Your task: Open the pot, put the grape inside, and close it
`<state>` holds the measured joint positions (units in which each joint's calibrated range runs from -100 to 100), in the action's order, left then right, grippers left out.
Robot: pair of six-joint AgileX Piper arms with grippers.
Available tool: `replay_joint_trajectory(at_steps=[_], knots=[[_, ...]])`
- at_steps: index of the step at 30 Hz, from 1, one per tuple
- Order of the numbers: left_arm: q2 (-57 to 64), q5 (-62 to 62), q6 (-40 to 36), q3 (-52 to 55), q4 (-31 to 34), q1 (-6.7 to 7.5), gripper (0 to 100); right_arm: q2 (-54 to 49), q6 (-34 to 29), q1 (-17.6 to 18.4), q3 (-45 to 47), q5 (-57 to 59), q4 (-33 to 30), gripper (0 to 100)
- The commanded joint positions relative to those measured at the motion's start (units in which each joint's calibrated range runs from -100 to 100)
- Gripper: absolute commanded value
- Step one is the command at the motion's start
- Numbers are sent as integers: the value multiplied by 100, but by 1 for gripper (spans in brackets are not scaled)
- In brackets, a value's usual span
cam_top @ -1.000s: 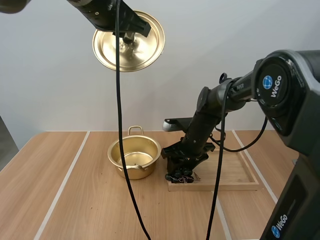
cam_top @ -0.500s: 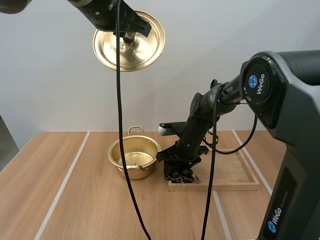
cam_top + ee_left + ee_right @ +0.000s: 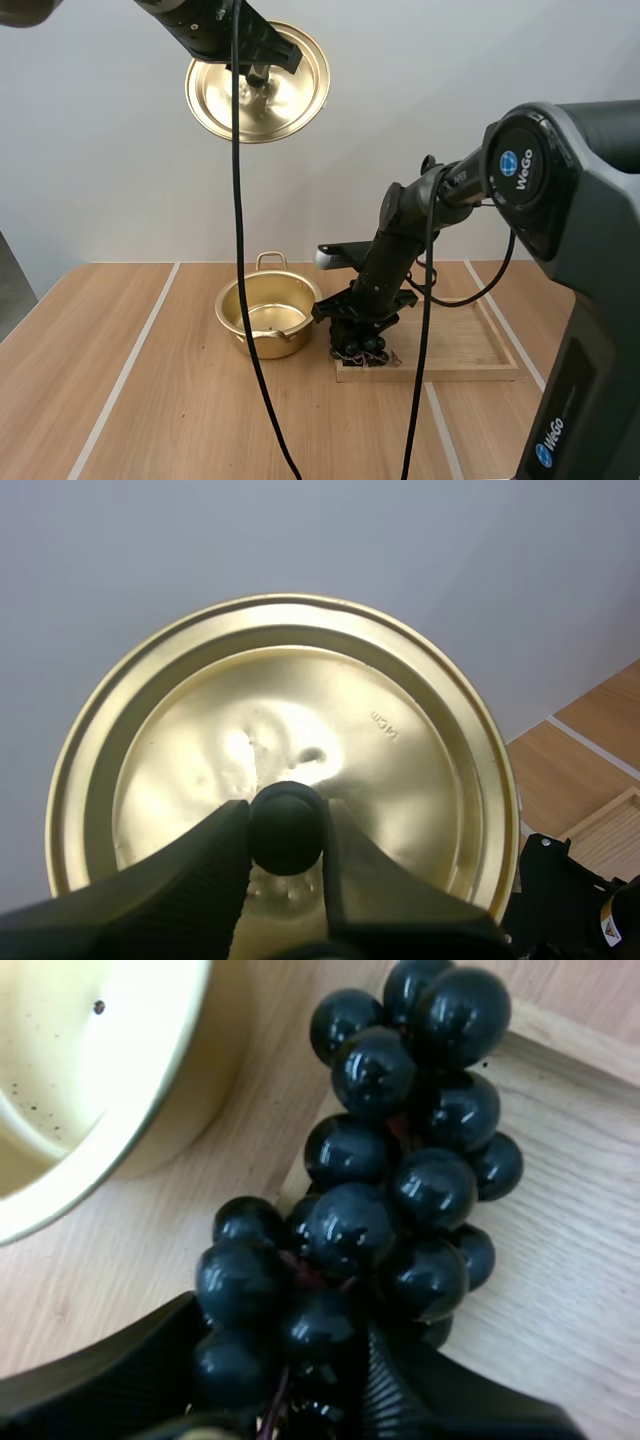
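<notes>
My left gripper (image 3: 262, 68) is high above the table, shut on the black knob (image 3: 286, 827) of the golden lid (image 3: 258, 82), whose face (image 3: 285, 730) is turned toward the camera. The open golden pot (image 3: 268, 313) stands on the table with nothing in it. My right gripper (image 3: 358, 332) is low at the wooden tray's (image 3: 470, 352) front left corner, shut on the dark bunch of grapes (image 3: 362, 350). In the right wrist view its fingers close on the stem end of the grapes (image 3: 380, 1190), which hang over the tray's edge (image 3: 560, 1240) just beside the pot's wall (image 3: 90, 1080).
The tray lies right of the pot, its left end close to the pot's rim. Bare wooden tabletop (image 3: 150, 400) with pale stripes extends to the left and front. My right arm (image 3: 420, 215) slants down from the right over the tray.
My right gripper has shifted left toward the pot with the grapes, mostly in the first half second. The left arm and the lid have not moved.
</notes>
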<state>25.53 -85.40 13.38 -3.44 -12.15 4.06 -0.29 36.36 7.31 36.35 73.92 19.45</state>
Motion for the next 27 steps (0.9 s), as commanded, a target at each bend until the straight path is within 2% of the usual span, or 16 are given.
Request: replay_joint_trajectory(at_steps=[1, 17, 27], knots=[[54, 199, -30, -46, -128, 21, 0, -374, -25, 12, -10, 368, -129, 0], [98, 199, -21, -46, -128, 21, 0, -1697, -302, 12, -10, 728, -579, 0], [615, 574, 55, -46, -107, 21, 0, -2366, -381, 12, -106, 745, -730, 0]])
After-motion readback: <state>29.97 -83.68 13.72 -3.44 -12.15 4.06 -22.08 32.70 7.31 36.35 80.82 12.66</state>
